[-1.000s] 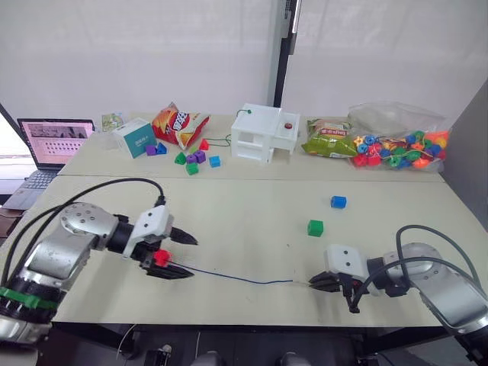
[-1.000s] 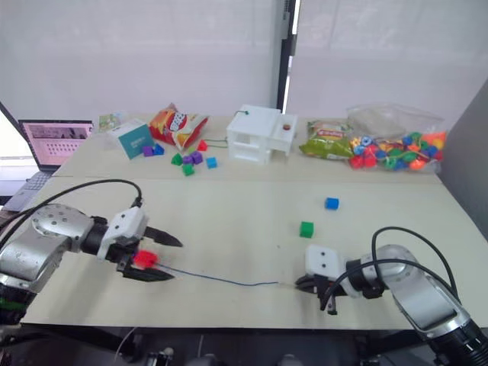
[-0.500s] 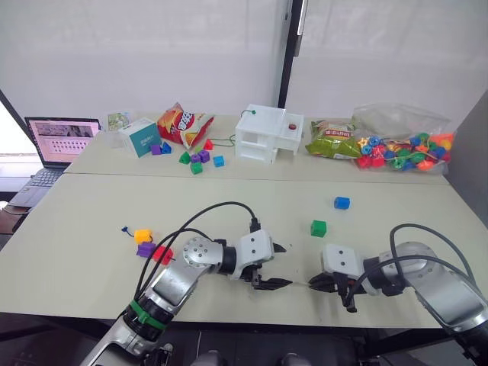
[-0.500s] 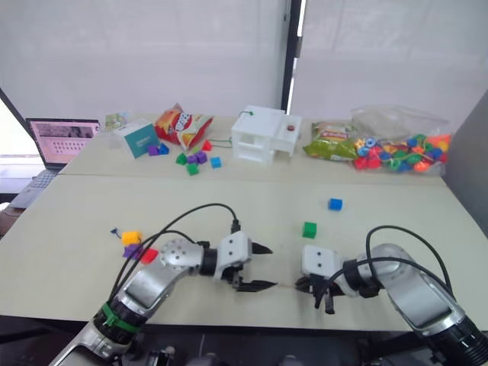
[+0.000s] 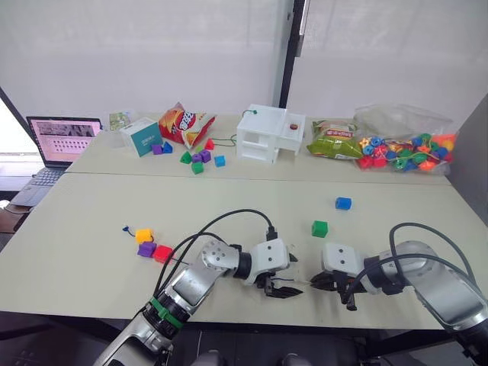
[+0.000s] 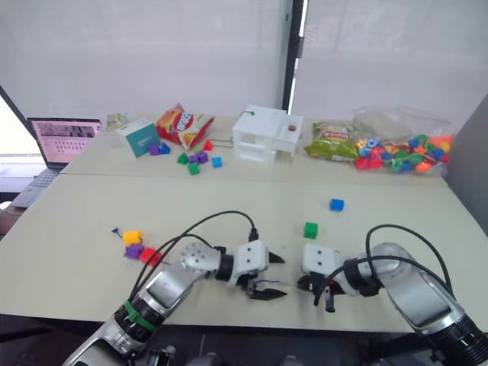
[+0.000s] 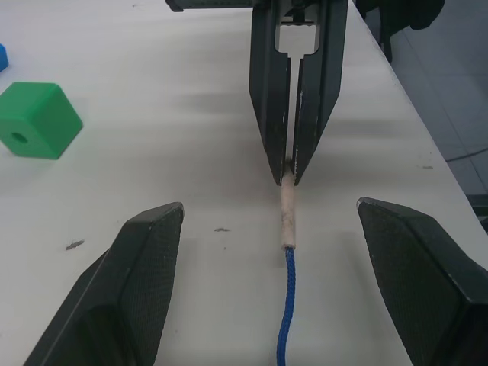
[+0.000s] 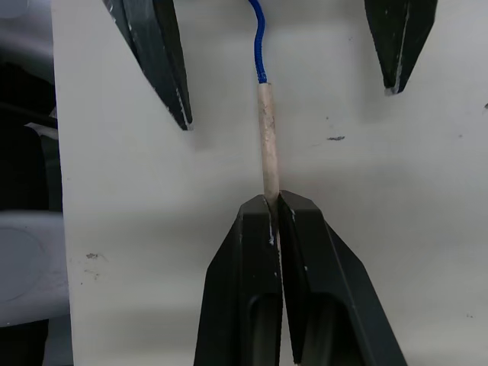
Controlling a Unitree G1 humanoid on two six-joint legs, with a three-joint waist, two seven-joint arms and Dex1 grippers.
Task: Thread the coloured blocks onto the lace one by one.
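So three down by the look of it: the yellow block (image 5: 143,235), purple block (image 5: 146,249) and red block (image 5: 162,254) sit bunched together at the knot end of the lace (image 7: 287,297), well off to the left of the green block (image 5: 319,228). Green and the blue block (image 5: 342,203) are both loose on the table (image 5: 229,198), blue just beyond green, so two to go. My right gripper (image 8: 273,200) is pinched tight on the lace's pale tip (image 8: 266,133), near green on my side of it. The left gripper (image 7: 286,229) has its fingers spread wide either side of that tip, not touching it. I'd guess a handover comes next, then green.
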